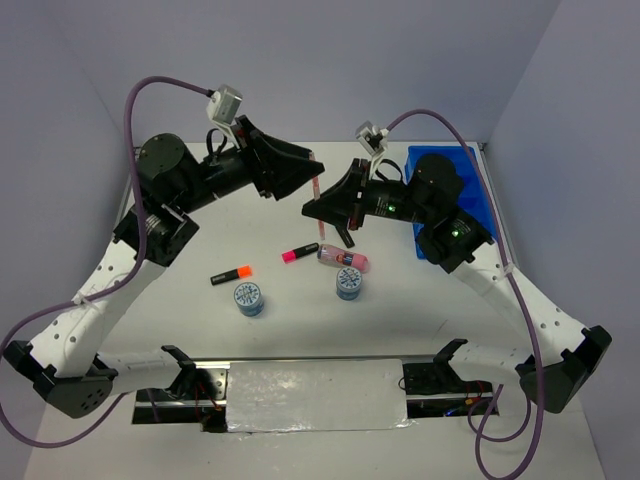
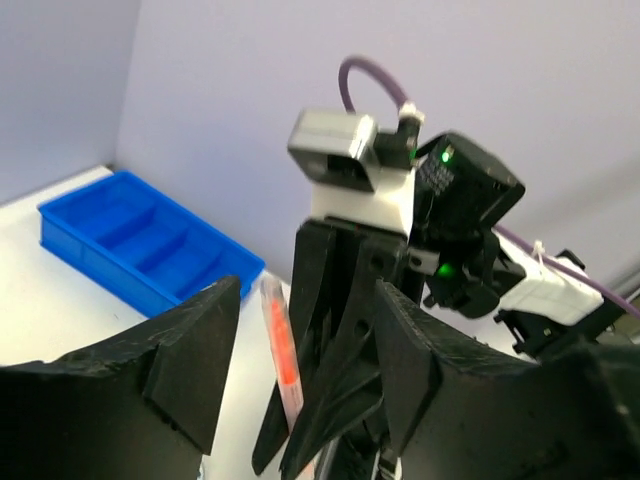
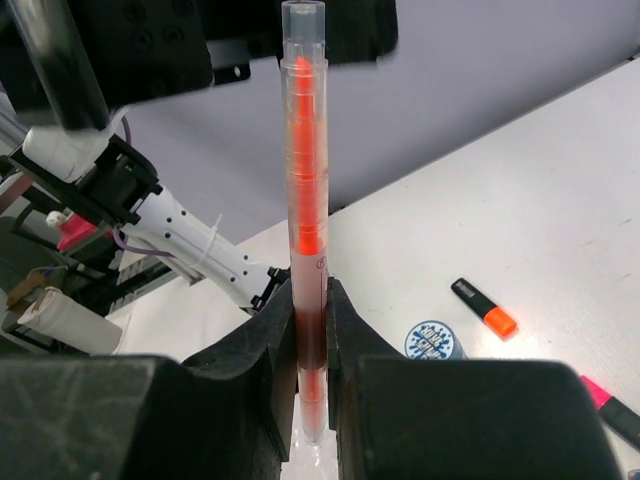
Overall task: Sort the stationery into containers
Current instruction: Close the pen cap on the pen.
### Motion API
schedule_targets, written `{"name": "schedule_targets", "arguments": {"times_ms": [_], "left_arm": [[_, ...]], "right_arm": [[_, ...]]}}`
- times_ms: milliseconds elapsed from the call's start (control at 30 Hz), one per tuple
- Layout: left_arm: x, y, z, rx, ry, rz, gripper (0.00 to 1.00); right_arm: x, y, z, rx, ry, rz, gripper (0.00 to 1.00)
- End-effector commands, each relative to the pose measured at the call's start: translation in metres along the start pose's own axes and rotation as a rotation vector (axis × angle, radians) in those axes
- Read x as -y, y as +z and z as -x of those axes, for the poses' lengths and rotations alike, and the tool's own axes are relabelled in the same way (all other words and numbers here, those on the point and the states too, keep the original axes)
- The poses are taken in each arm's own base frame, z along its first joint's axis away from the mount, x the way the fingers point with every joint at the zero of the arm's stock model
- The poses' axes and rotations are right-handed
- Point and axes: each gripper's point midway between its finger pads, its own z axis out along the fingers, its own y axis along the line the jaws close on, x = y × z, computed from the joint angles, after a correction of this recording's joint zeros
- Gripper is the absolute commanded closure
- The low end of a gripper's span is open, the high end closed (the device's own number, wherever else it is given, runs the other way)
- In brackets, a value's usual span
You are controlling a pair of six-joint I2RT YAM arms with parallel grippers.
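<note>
Right gripper [image 3: 310, 296]: the fingers are closed on a thin clear pen with an orange-red core [image 3: 303, 150]. The pads clamp the barrel near its lower end. In the right wrist view the long axis stands upright. Most of the barrel rises above the fingertips, with the open clear end uppermost, and a short length shows below the pads.

Left gripper [image 2: 305, 300]: the fingers are spread wide and hold nothing. The pen passes between them, nearer the finger on the left of the left wrist view, and no contact with it is visible. The right gripper stands directly behind the pen in that view.

In the overhead view the two grippers face each other tip to tip. The pen's long axis runs upright across the line between them, above the table.

Below the right fingers lie:
- a black highlighter with an orange cap [image 1: 231, 273];
- a black highlighter with a pink cap [image 1: 299, 252];
- a pink patterned tube [image 1: 343, 259], on its side;
- two short round jars with blue-white patterned lids [image 1: 249, 298] [image 1: 349, 283].

The blue compartment tray [image 1: 470, 165] sits behind the right arm, well apart from both sets of fingers
</note>
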Motion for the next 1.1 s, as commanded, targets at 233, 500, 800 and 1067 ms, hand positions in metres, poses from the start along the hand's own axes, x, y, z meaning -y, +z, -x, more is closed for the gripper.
{"name": "schedule_targets", "arguments": {"times_ms": [233, 500, 800, 1067], "left_arm": [[0.000, 0.005, 0.027, 0.070, 0.055, 0.012, 0.46], [-0.004, 0.012, 0.014, 0.046, 0.004, -0.012, 0.73], [-0.010, 0.010, -0.028, -0.051, -0.108, -0.037, 1.00], [0.010, 0.008, -0.116, -0.230, -0.176, -0.045, 1.00]], "right_arm": [[-0.016, -0.008, 0.002, 0.005, -0.039, 0.030, 1.00], [-0.016, -0.007, 0.003, -0.004, -0.045, 0.026, 1.00], [-0.011, -0.002, 0.069, 0.111, -0.136, -0.041, 1.00], [0.001, 0.014, 0.150, 0.192, -0.218, -0.057, 1.00]]}}
